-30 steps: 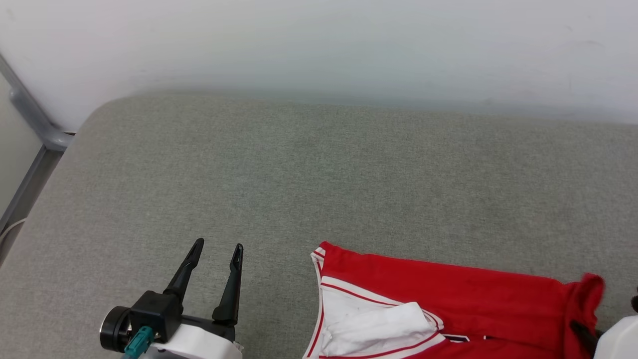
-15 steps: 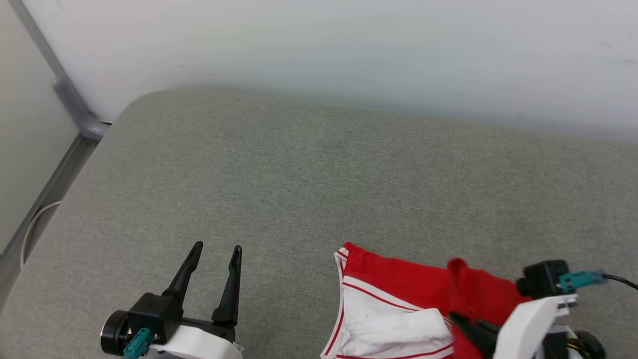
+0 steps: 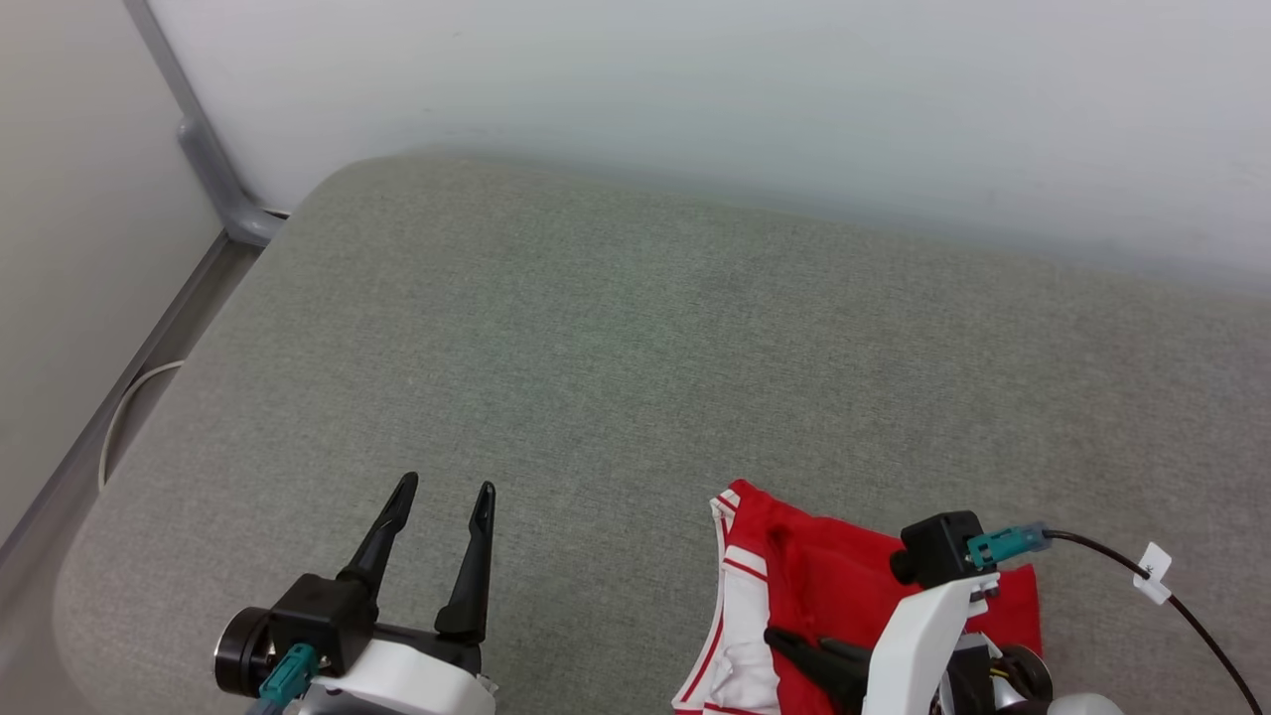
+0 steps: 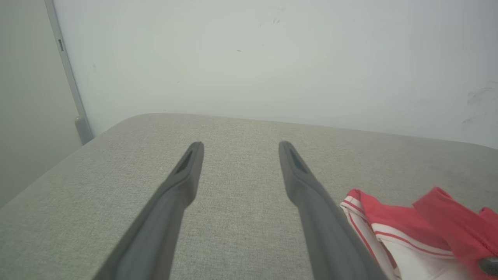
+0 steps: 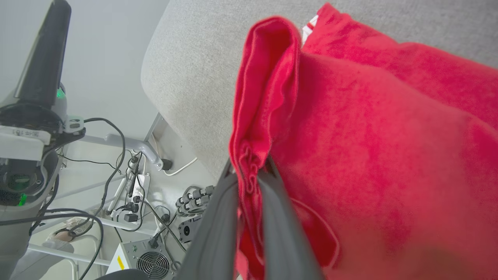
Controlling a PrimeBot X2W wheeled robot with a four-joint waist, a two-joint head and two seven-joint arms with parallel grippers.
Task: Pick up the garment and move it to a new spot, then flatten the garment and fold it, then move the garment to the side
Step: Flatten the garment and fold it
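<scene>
Jaws of the right gripper [image 5: 251, 167] are pinched tight on a fold of the red jersey [image 3: 824, 586]. It lies partly folded at the near right of the grey bench [image 3: 596, 348], white-striped edge facing left, long axis unclear. The left gripper [image 3: 446, 486] hovers well apart from it, jaws wide and empty.

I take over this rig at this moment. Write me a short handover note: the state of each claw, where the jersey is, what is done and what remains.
The right claw is shut on a bunched fold of the garment, with red cloth pinched between its fingers.
The left claw is open and empty over the grey pad, to the left of the garment and apart from it.
The garment lies partly folded at the near edge of the pad, with one fold raised by the right claw.
Done: the flattening and part of the folding.
Left: finish folding it, move it to the side.
</scene>
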